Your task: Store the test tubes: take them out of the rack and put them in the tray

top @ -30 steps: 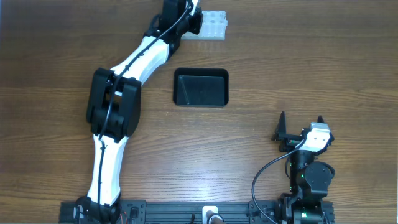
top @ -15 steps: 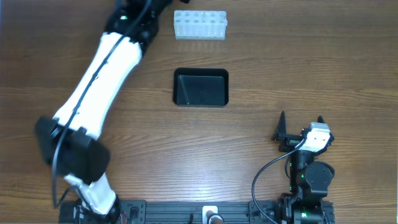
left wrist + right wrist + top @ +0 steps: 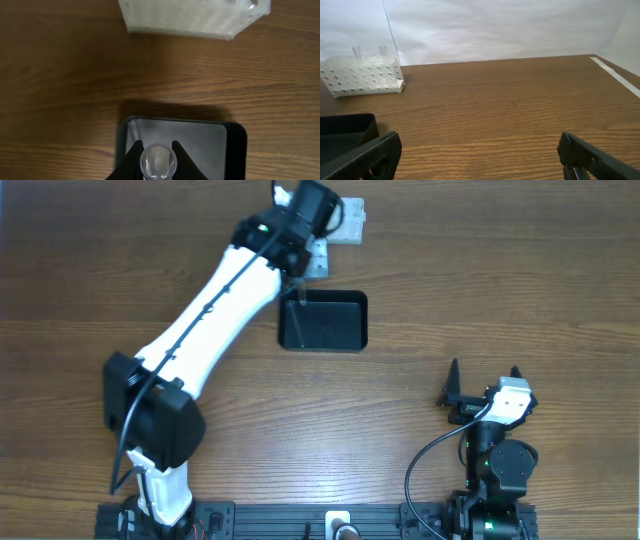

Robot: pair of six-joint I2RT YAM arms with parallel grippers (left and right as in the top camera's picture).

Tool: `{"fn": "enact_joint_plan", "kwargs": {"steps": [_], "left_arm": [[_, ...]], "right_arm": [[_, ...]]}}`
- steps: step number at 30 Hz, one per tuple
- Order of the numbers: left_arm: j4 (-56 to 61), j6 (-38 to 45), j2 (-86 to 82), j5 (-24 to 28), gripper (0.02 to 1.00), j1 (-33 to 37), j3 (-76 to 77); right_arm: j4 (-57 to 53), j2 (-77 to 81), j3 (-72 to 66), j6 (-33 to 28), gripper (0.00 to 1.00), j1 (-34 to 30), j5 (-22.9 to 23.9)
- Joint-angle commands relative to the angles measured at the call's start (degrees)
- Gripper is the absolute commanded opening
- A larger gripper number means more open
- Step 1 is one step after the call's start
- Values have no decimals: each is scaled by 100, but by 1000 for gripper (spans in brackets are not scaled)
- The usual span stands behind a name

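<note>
The left gripper (image 3: pixel 156 150) clamps a test tube (image 3: pixel 158 163) upright above the tray (image 3: pixel 239 145), six o'clock of the rack (image 3: pixel 190 20), apparently for release.

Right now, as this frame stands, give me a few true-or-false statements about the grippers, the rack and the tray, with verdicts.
1. The left gripper is shut on a test tube above the tray. True.
2. The rack sits inside the tray. False: it stands on the table, apart from the tray.
3. The right gripper is open and holds nothing. True.
4. The right gripper is over the rack. False: it is near its own base, far from the rack.
</note>
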Motion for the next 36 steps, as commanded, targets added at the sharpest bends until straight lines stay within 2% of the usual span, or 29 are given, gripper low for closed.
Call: {"fn": "enact_joint_plan", "kwargs": {"steps": [1,36], "left_arm": [[22,-612,317,-297,56,-157,-48],[31,-721,1585,57,84,-149,-48]], "right_arm": [[0,-46,-44,-9,993,-17,-9],[0,-46,-44,-11,993,-17,-7]]}}
